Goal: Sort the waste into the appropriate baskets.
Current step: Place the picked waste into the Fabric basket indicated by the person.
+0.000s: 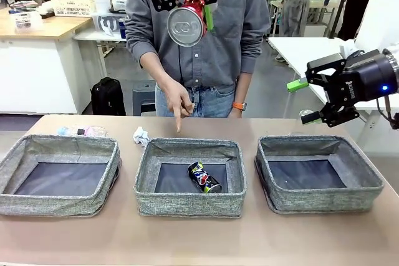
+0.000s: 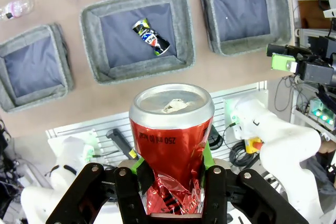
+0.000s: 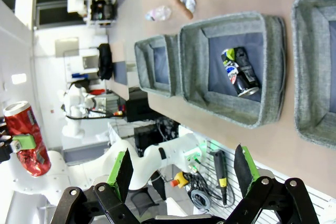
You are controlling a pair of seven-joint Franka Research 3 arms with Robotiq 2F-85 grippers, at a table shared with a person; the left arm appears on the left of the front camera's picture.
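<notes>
Between the left jaws: red can (image 2: 170,156), pinched at its crumpled end by the green pads (image 2: 139,168). The intact lid end points away from the jaws, down toward the tabletop (image 2: 220,72). Jaws and can hang high, well apart from everything below.

Straight beyond the can's lid lies the middle basket (image 2: 184,30). A dark can (image 2: 152,38) rests tilted on its floor. To either side of that line are the left basket (image 2: 63,61) and the right basket (image 2: 247,48), nothing seen on their floors.

Past the middle basket's far rim, farther from the jaws, a person's hand (image 1: 177,101) points its index finger down at the tabletop. Crumpled paper (image 1: 141,135) lies just beside that fingertip. A clear bottle (image 1: 81,131) lies on its side behind the left basket.

Right jaws: spread wide, nothing between the pads (image 3: 122,169). They hang in the air above and outboard of the right basket, well apart from the left jaws. Middle basket and dark can lie beyond these pads in the right wrist view.
</notes>
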